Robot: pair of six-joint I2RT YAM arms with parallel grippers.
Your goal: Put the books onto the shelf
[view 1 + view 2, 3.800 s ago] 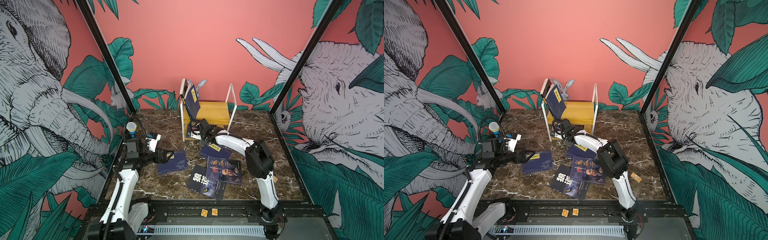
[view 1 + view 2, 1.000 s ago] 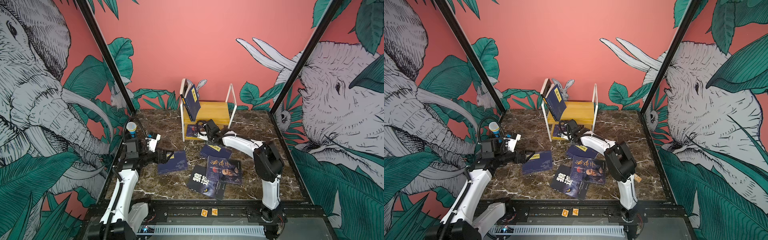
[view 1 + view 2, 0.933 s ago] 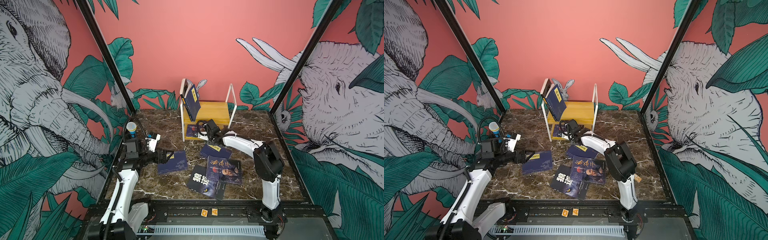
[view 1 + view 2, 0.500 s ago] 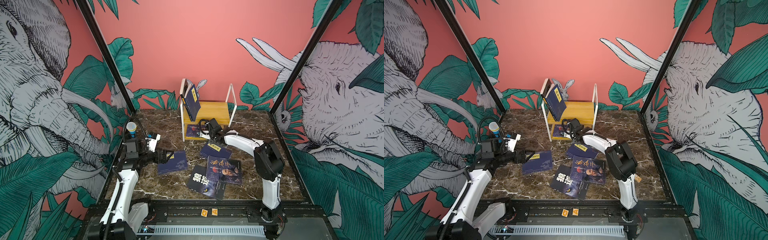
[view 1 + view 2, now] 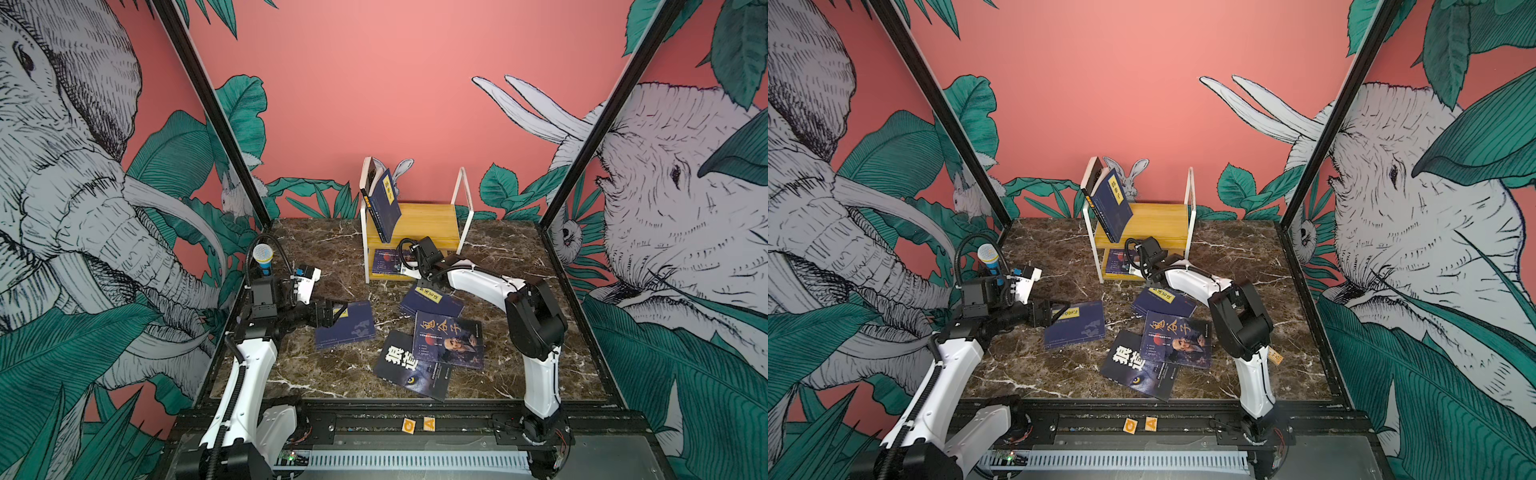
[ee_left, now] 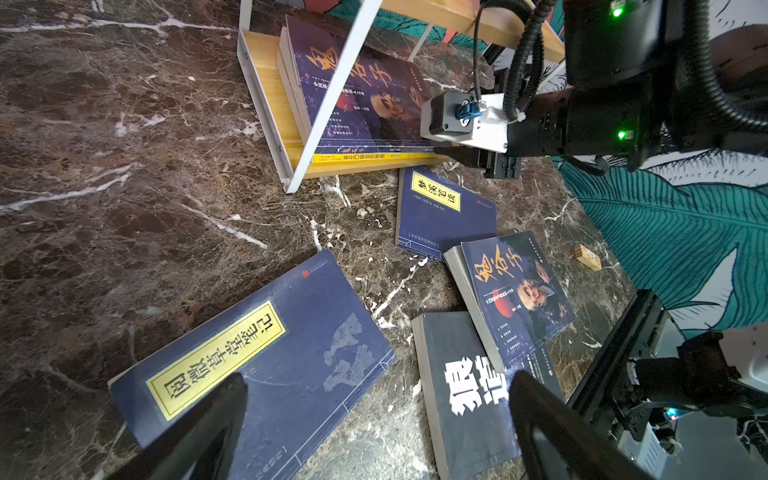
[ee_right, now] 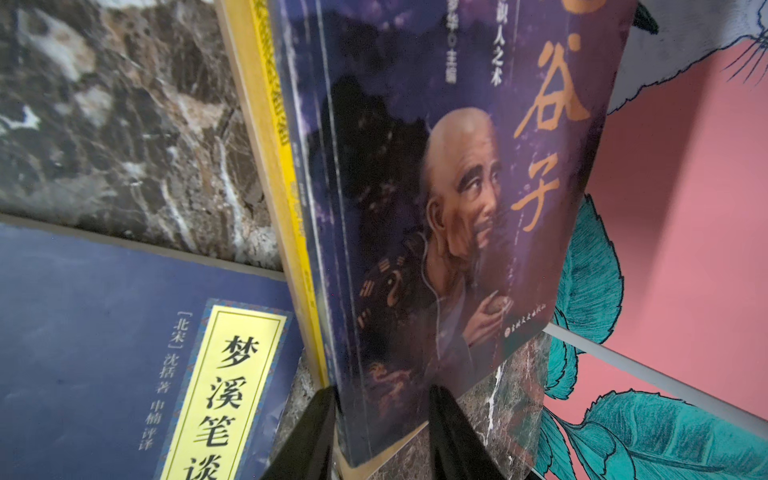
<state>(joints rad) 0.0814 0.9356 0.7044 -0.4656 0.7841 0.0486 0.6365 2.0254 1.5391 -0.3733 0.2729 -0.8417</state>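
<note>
Now purple book (image 7: 415,208) lies flat on lower board of shelf (image 5: 428,222), spine frontward, long axis along board; R pincer (image 7: 382,390) straddles its corner, grip unclear. L pincer (image 6: 378,377) wide open at navy book (image 6: 270,353).

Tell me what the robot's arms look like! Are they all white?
Not all white. The left arm and right arm have smooth white shells with chunky black joints. A black ribbed hose loops over the left one. The left gripper and right gripper have black, pointed fingers. Small green lights glow near the right wrist.
</note>
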